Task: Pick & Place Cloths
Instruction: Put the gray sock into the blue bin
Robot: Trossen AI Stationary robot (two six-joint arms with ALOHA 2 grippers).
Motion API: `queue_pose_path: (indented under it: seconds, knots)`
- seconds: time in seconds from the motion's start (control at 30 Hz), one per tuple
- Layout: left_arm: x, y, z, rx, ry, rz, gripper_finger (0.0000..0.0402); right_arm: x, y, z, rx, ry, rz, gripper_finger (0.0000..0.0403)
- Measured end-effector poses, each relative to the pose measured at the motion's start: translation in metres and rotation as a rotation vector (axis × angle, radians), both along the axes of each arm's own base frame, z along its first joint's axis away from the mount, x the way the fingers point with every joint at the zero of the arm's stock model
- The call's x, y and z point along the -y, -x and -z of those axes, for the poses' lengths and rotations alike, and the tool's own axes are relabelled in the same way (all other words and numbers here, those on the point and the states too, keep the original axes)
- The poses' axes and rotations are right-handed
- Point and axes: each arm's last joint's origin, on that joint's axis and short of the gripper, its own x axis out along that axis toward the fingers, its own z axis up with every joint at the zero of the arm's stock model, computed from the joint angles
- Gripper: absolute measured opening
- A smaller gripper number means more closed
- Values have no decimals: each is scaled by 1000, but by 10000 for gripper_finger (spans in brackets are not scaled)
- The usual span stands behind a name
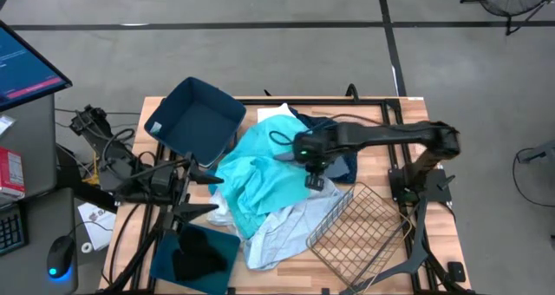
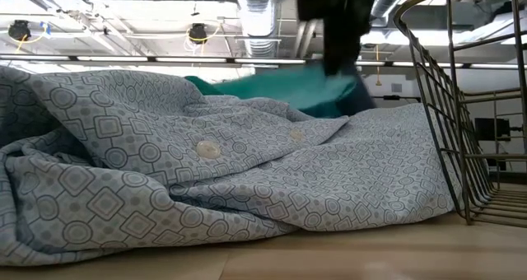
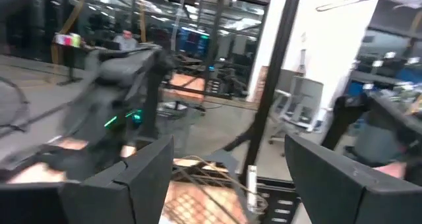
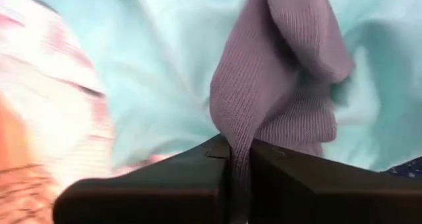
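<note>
Right gripper has its fingers pinched on a grey knit cloth; best lifted straight up so the cyan cloth underneath doesn't drag along. Left gripper is moving, fingers apart.

The high view looks straight down on the whole table. The low view, at tabletop height, faces the pale patterned cloth closely; both share it.

No legible text, label, brand, number or sign is found; the monitor lettering is unreadable.
</note>
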Motion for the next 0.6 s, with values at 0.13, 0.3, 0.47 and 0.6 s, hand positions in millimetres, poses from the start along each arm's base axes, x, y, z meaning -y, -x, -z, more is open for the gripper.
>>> queue_pose_path:
  seconds: [0.13,0.3,0.47,0.6]
  knots:
    - [-3,-12,5,-22,-34,-68,271,-7,24,-35,125,-29,49,10]
    - [-13,-48,23,-87,-111,-124,271,-12,44,-64,260,12,110,8]
    - [-28,-97,54,-195,-122,-72,271,-18,51,-78,367,50,143,14]
    - [-40,-132,86,-308,-118,-60,271,-22,51,-83,417,49,144,4]
